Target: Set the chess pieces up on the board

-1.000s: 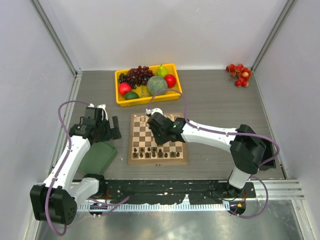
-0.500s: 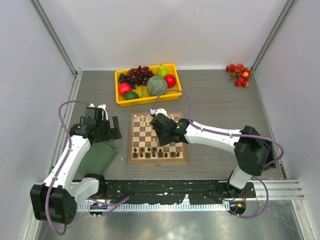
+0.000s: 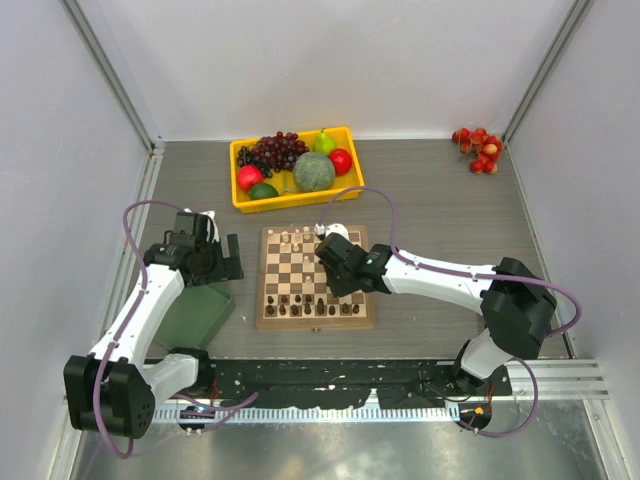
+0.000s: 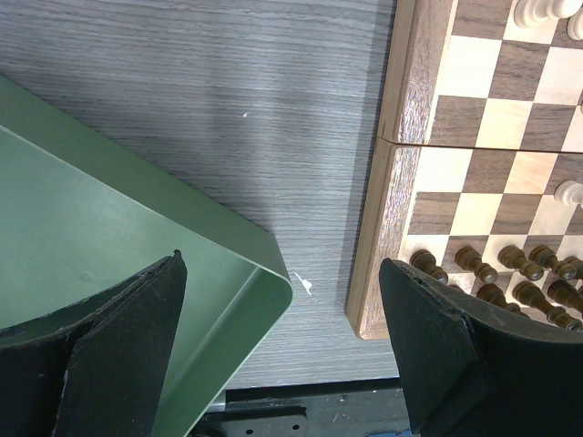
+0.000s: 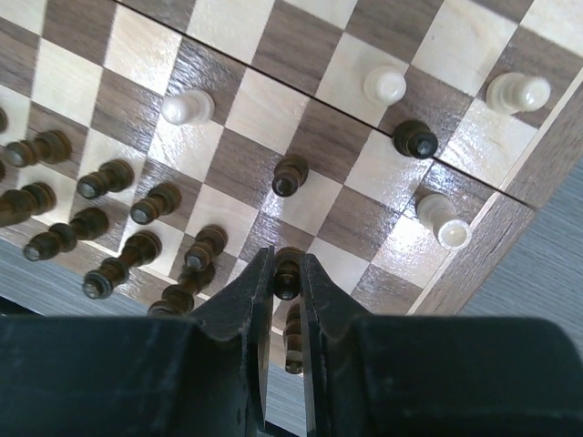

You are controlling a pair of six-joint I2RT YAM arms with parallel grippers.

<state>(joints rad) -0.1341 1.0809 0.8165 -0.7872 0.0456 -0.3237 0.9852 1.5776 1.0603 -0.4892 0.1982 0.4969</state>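
Observation:
The board (image 3: pixel 300 322) lies mid-table, with dark chess pieces (image 3: pixel 305 305) along its near rows and pale ones (image 3: pixel 297 238) at the far edge. My right gripper (image 3: pixel 338 264) is over the board's right half. In the right wrist view it (image 5: pixel 287 273) is shut on a dark piece (image 5: pixel 288 264) above the squares. Loose dark pieces (image 5: pixel 290 173) and pale pieces (image 5: pixel 187 107) stand nearby. My left gripper (image 3: pixel 225 262) is open and empty. In the left wrist view it (image 4: pixel 282 346) hangs between the green tray (image 4: pixel 109 228) and the board's rim (image 4: pixel 387 209).
A yellow tray (image 3: pixel 245 205) of fruit sits just behind the board. A cluster of red fruit (image 3: pixel 477 147) lies at the back right. The green flat tray (image 3: pixel 195 315) lies left of the board. White walls stand on three sides.
My right gripper has moved right and a little nearer across the board, shut the whole time. The left arm has hardly moved.

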